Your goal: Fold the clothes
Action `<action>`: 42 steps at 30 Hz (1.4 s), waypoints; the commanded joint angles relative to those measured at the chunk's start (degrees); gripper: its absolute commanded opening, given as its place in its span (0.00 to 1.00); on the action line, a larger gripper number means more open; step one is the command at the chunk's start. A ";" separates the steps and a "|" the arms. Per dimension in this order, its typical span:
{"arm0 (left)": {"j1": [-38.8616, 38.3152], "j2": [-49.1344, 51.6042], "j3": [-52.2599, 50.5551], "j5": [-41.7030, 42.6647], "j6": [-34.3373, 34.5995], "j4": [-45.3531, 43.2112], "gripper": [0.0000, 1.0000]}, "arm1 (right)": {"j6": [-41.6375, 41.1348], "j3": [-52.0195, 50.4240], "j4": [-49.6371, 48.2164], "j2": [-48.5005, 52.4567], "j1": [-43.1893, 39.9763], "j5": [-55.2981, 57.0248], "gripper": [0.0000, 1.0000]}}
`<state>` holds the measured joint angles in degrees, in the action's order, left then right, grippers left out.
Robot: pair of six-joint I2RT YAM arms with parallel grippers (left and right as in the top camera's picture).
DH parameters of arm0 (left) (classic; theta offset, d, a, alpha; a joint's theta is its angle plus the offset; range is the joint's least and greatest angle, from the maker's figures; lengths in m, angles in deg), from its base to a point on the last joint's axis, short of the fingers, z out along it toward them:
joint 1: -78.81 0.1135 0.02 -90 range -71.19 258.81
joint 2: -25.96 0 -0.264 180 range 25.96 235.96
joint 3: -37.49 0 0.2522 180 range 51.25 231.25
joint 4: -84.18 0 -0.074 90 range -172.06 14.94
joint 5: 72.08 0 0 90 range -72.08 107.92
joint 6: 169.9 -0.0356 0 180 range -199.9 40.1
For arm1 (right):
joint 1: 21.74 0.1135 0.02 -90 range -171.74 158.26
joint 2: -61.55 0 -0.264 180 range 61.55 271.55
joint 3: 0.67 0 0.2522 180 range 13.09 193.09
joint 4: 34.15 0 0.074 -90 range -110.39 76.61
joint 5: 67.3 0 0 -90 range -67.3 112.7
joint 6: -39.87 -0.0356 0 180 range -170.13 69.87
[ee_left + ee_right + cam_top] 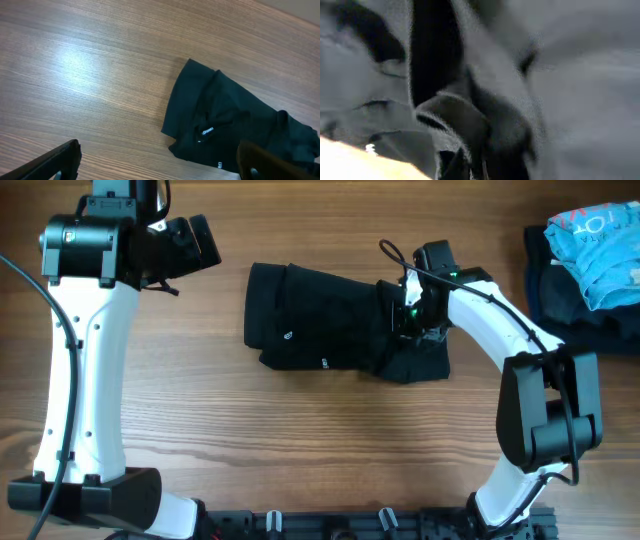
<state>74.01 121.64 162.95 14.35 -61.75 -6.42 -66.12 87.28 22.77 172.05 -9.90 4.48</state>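
Observation:
The clothes, a black T-shirt with small white marks, lie bunched and partly folded in the middle of the wooden table. My right gripper is down on the shirt's right end and shut on a pinch of its fabric. The right wrist view is filled with blurred black cloth gathered at the jaws. My left gripper hangs open above the table, up and left of the shirt, holding nothing. In the left wrist view its fingers frame bare wood, with the shirt ahead to the right.
A light-blue garment lies on a dark navy stack at the far right edge. A black rail runs along the front edge between the two arm bases.

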 commanded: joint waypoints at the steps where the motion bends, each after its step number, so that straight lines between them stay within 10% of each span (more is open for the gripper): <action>1: 0.15 0.46 -0.04 -0.81 0.09 -0.02 1.00 | 3.23 -0.39 -1.81 -0.09 1.18 -7.32 0.04; 5: 0.15 0.46 -0.04 -0.81 0.11 -0.04 1.00 | 8.83 -0.39 -2.16 -0.09 5.07 -7.19 0.11; 9: 0.15 0.46 -0.04 -0.81 0.11 -0.02 1.00 | 9.03 -0.20 -1.86 -0.13 7.48 -4.09 0.66; 20: 0.15 0.46 -0.04 -0.87 0.09 -0.26 1.00 | 6.54 4.94 1.88 -6.99 3.34 -2.58 0.77; 42: 0.15 0.46 -0.04 -1.01 0.11 -0.35 1.00 | 0.37 2.95 2.95 0.68 1.97 11.85 0.29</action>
<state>74.01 121.64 162.95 14.33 -61.75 -6.62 -65.24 91.17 26.27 171.96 -8.02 15.30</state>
